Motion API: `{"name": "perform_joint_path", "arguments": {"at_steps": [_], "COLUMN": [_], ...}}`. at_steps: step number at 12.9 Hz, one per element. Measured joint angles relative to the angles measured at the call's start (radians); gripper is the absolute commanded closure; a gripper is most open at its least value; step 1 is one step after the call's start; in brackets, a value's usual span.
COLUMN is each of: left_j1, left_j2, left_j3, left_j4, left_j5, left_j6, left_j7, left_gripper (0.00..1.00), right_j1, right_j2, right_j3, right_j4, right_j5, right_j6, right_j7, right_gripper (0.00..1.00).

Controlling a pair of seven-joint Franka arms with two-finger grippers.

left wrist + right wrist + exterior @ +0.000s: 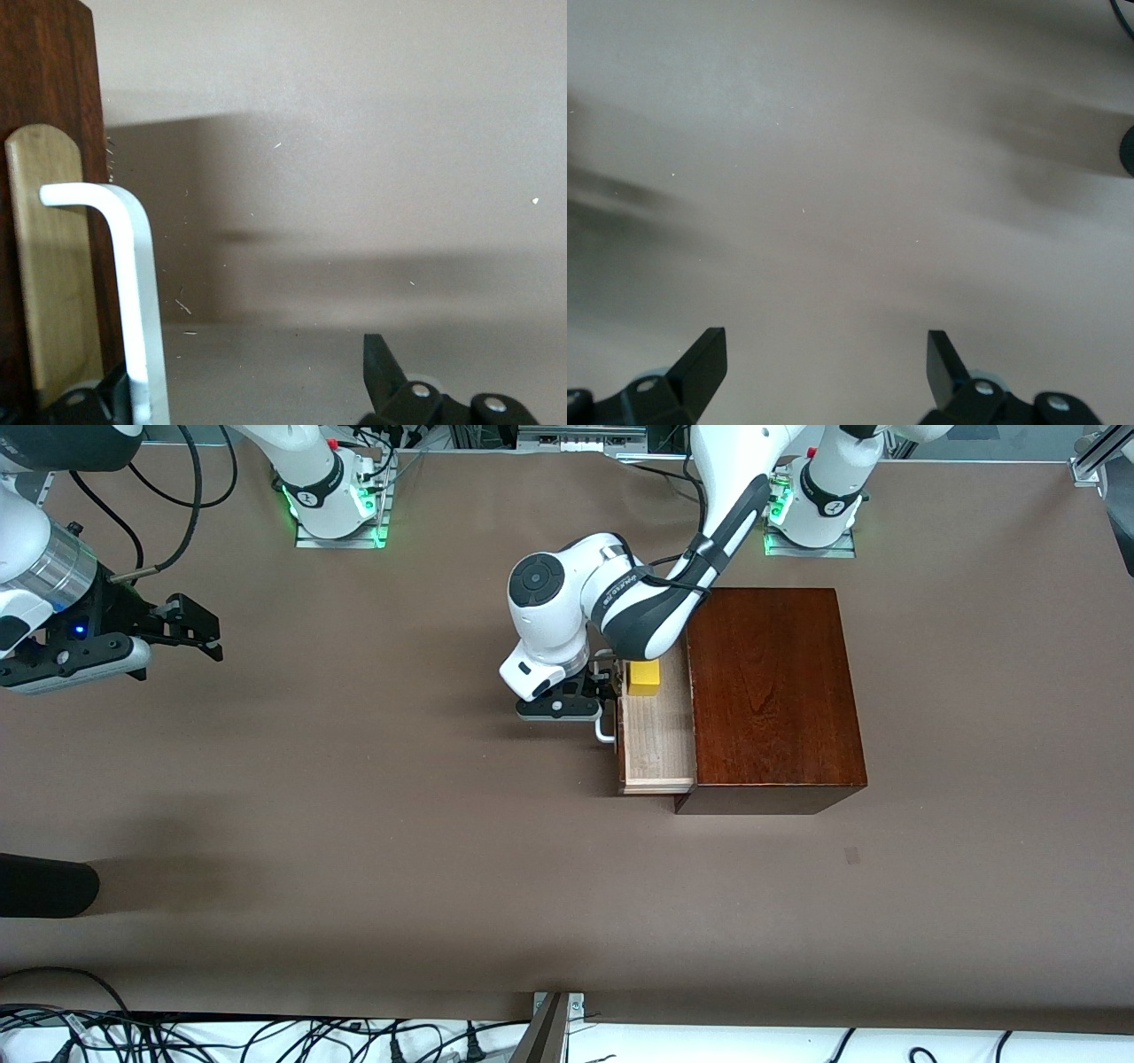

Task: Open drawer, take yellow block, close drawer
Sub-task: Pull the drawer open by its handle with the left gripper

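Note:
The dark reddish-brown wooden box [771, 691] stands at the left arm's end of the table. Its drawer [657, 744] is pulled partly out, showing the pale interior. The yellow block [644, 677] lies in the drawer, at its end farther from the front camera. My left gripper [599, 691] is in front of the drawer, open, at the white handle [605, 732]. In the left wrist view the handle [135, 292] stands between the spread fingers, close to one finger [379, 363]. My right gripper [190, 631] waits open and empty over the right arm's end of the table; it also shows in the right wrist view [824, 359].
A dark rounded object [44, 886] lies at the table's edge on the right arm's end, nearer the front camera. Cables [266, 1036] run along the edge nearest the front camera. Bare brown tabletop [399, 797] spreads in front of the drawer.

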Motion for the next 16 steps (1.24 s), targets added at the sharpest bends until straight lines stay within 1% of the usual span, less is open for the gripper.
{"name": "perform_joint_path", "arguments": {"at_steps": [3,8,13,14,16], "left_j1": [-0.012,-0.027,-0.026,-0.027,-0.027], "left_j2": [0.004,0.011,0.013,0.012,0.006], "left_j3": [0.01,0.005,0.005,0.004,0.001], "left_j4": [0.004,0.007,0.013,0.026,0.09], "left_j5": [0.002,-0.014,-0.02,-0.023,-0.024], "left_j6": [0.0,0.027,0.022,0.01,-0.071], "left_j7": [-0.005,-0.044,-0.057,-0.058,-0.058], "left_gripper": [0.0,0.0,0.0,0.0,0.0], "right_j1": [0.0,0.0,0.0,0.0,0.0], "right_j2": [0.0,0.0,0.002,0.003,0.006], "right_j3": [0.0,0.0,0.0,0.0,0.0], "right_j4": [0.0,0.0,0.0,0.0,0.0], "right_j5": [0.0,0.0,0.0,0.0,0.0], "right_j6": [0.0,0.0,0.0,0.0,0.0], "right_j7": [0.0,0.0,0.0,0.001,0.002], "right_gripper": [0.0,0.0,0.0,0.0,0.0]}}
